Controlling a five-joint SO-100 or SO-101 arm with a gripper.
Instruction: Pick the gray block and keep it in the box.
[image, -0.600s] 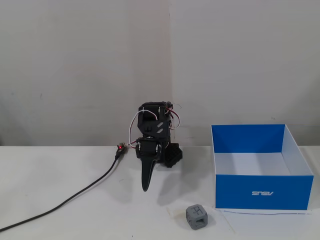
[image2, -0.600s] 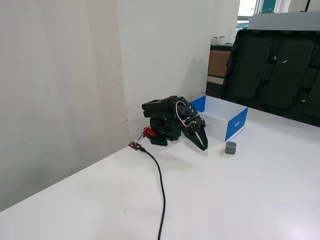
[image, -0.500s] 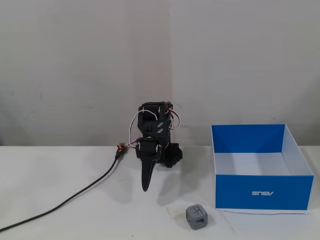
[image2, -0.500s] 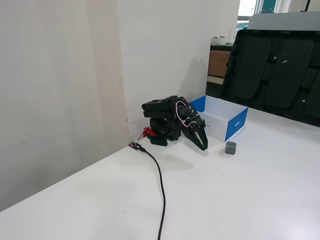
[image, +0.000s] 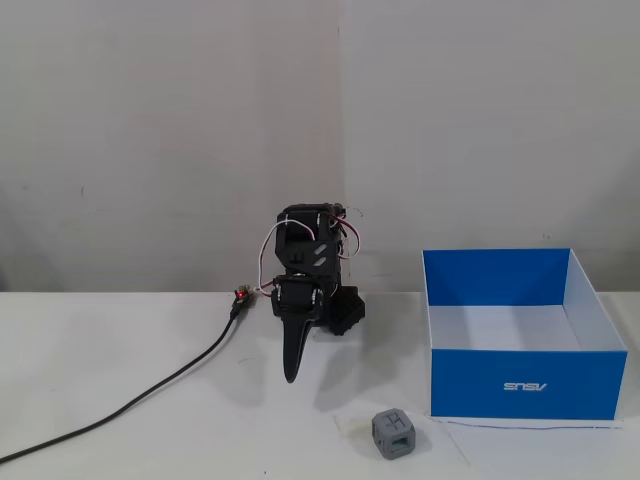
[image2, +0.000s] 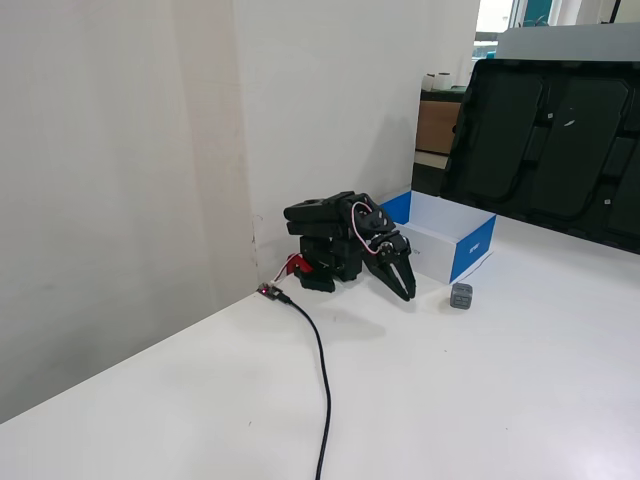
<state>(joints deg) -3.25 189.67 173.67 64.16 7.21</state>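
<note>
The arm sits folded low over its base near the back edge of the tabletop, by the wall, its links stacked tight. The gripper hangs off the front, pointing down and toward the front edge, its fingers drawn together with nothing between them

I'm seeing the cable running off the left edge in a fixed view. The gripper fingers are overlapping, so I'm not making out any gap.
</note>
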